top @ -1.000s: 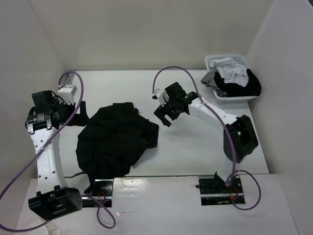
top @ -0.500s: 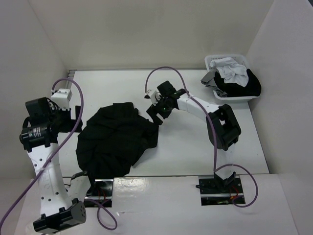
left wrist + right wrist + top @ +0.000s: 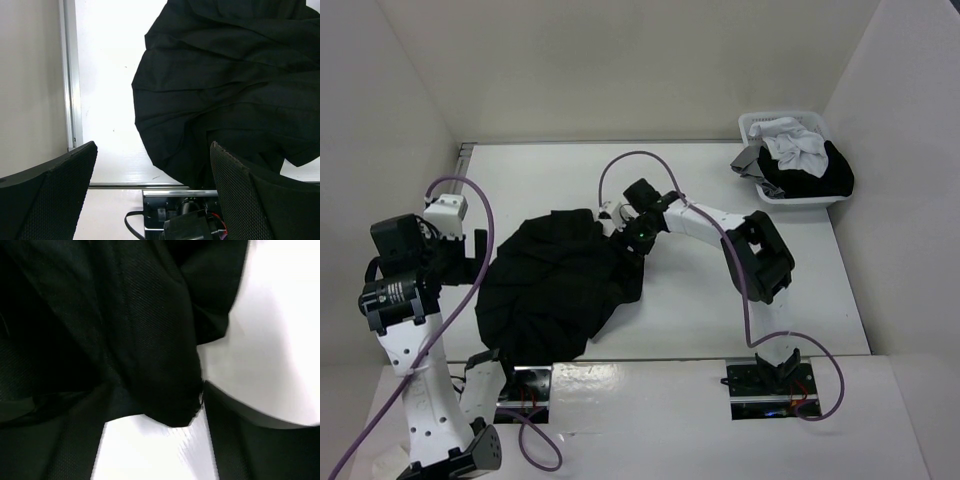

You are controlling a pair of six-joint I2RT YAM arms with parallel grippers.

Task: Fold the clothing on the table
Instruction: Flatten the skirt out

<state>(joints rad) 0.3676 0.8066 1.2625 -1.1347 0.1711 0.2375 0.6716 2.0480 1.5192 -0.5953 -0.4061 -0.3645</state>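
As clothing (image 3: 555,290) lies bunched, right pincer (image 3: 626,236) straddling it

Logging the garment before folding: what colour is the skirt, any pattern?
Plain black with pleats, no print; the skirt shows best in the left wrist view.

A crumpled black skirt (image 3: 555,290) lies left of centre on the white table (image 3: 700,320); a basket (image 3: 752,124) sits far right.
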